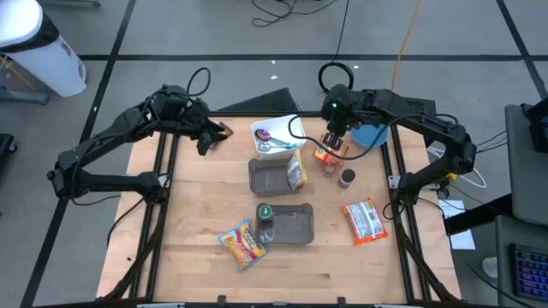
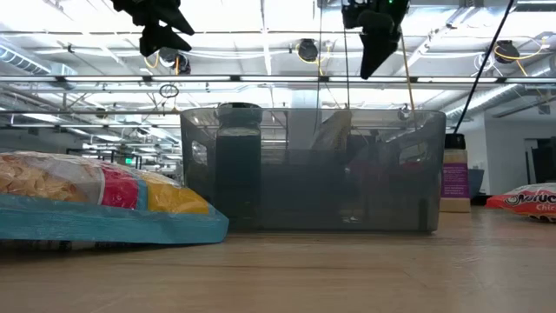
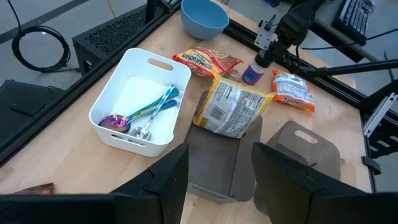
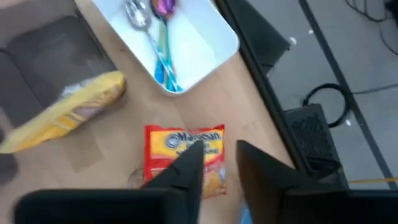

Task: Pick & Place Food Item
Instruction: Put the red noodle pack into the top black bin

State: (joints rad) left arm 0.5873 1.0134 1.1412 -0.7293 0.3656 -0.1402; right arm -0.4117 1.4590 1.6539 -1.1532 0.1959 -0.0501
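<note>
A red-and-orange noodle packet [image 4: 183,149] lies flat on the table near the far right, between the white bin and a purple bottle [image 1: 346,178]. My right gripper [image 4: 221,168] hangs above it, open, with nothing between its fingers. A yellow noodle packet [image 3: 233,109] leans with its lower end in a grey bin [image 1: 267,178] and its upper part against the bin's rim. My left gripper [image 3: 219,174] is raised over the table's far left [image 1: 208,137], open and holding nothing.
A white bin [image 1: 274,137] with spoons stands at the far middle and a blue bowl [image 1: 370,134] at the far right. A second grey bin [image 1: 287,224] holds a green-capped jar. A chips bag [image 1: 244,244] and a red snack packet [image 1: 364,220] lie nearer.
</note>
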